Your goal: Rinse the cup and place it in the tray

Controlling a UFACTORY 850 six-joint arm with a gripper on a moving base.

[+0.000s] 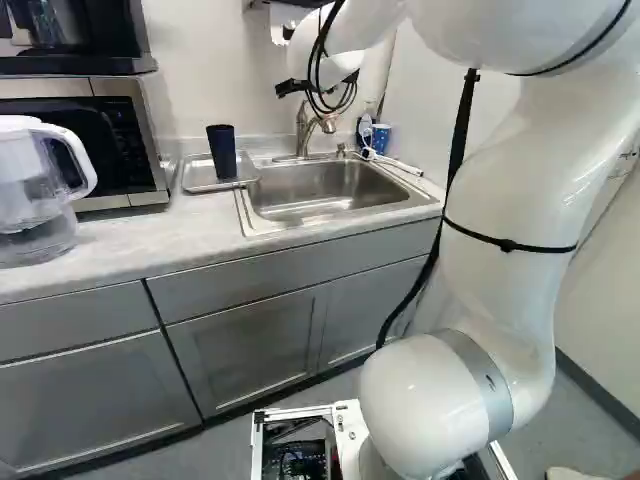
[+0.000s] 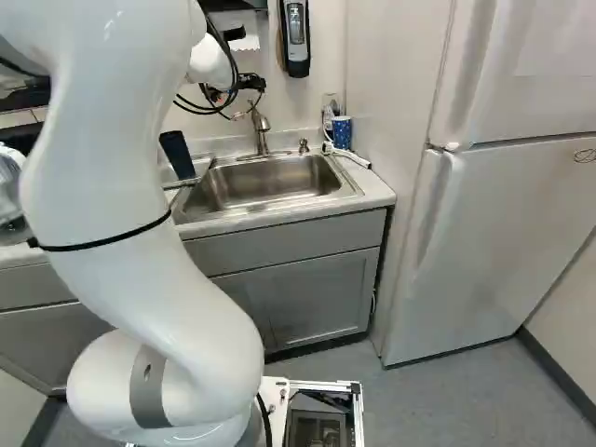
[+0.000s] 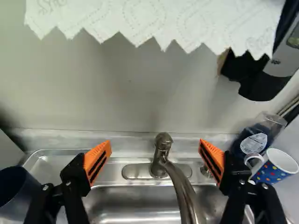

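Observation:
My gripper point(image 1: 318, 92) hangs high in front of the wall by the sink point(image 1: 310, 195). In the wrist view the gripper point(image 3: 155, 157) is open, its orange-padded fingers wide apart with nothing held. The faucet point(image 3: 162, 151) shows beyond the gap between them. A dark blue cup point(image 1: 222, 151) stands on the metal tray point(image 1: 197, 177) left of the sink in the left base view; the same cup point(image 3: 17, 192) is beside one finger in the wrist view. A blue dotted cup with a handle point(image 2: 342, 132) stands behind the sink's other side.
A clear bottle point(image 3: 258, 135) is beside the dotted cup. Paper towel point(image 3: 154, 21) hangs above, near a black-and-grey wall dispenser point(image 2: 295, 37). A water pitcher point(image 1: 35, 190) and a microwave point(image 1: 95, 135) stand on the counter point(image 1: 140, 245). A fridge point(image 2: 503, 223) is right of the counter.

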